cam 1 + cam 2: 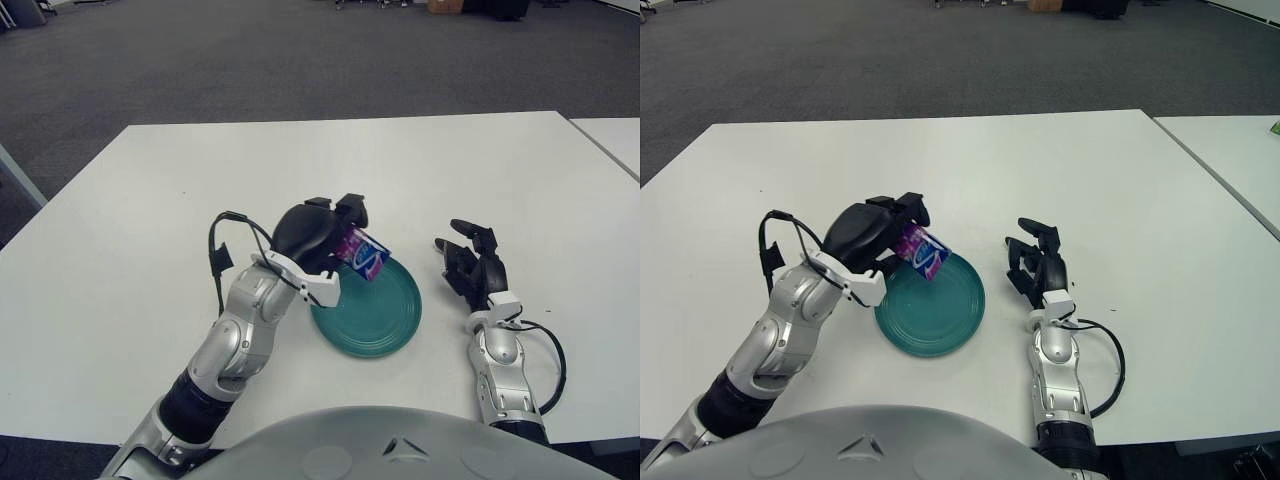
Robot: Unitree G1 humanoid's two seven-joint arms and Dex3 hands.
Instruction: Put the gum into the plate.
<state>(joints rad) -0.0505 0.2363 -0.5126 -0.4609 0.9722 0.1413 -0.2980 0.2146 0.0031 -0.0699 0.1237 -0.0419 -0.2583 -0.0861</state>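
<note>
Holding the gum tight, the left hand hangs over the far-left rim of the green plate. Its dark fingers are curled around the little purple and blue pack, so the pack sticks out to the right, tipped down toward the dish. The gum is up in the air, not lying on anything. It seems to be held like this so it can drop right onto the plate when the fingers let go. The plate sits flat on the white table, in the middle between the two arms, where either hand could reach it. Nothing is on the plate, so the job is not done. I think the hand should go a bit more to the right and lower, because the pack is only over the edge and could bounce off onto the table. The right hand shows to the right of the plate, a little apart from it, fingers spread and holding nothing. It looks like it is staying out of the way.
</note>
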